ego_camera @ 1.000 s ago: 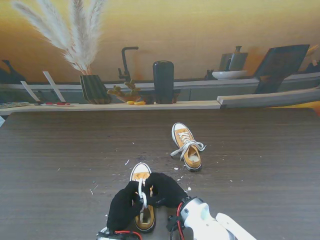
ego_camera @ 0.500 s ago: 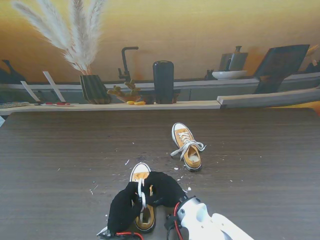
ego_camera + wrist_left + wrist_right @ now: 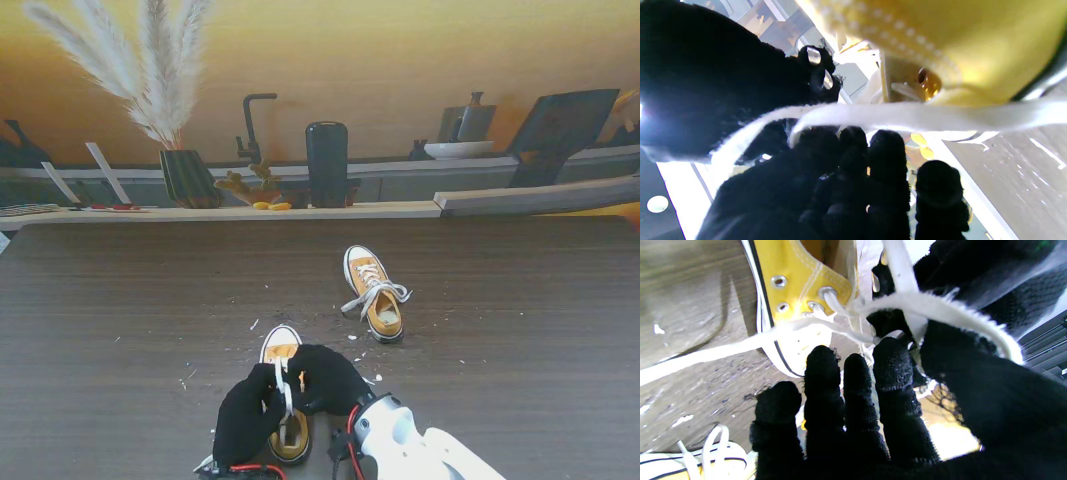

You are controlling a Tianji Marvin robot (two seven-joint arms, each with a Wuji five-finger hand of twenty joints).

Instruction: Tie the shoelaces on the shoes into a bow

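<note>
Here, low in the centre of the stand frame, the near shoe (image 3: 283, 400) points toe-away. The left hand (image 3: 247, 420) and right hand (image 3: 328, 378) flank it, both grasping the lace (image 3: 285, 385), which runs lengthwise along the shoe between them.

Near shoe (image 3: 283, 400): laced midsection hidden under both gloved hands. Lace (image 3: 907, 116) blurred in left wrist view; grip indeterminate.
</note>
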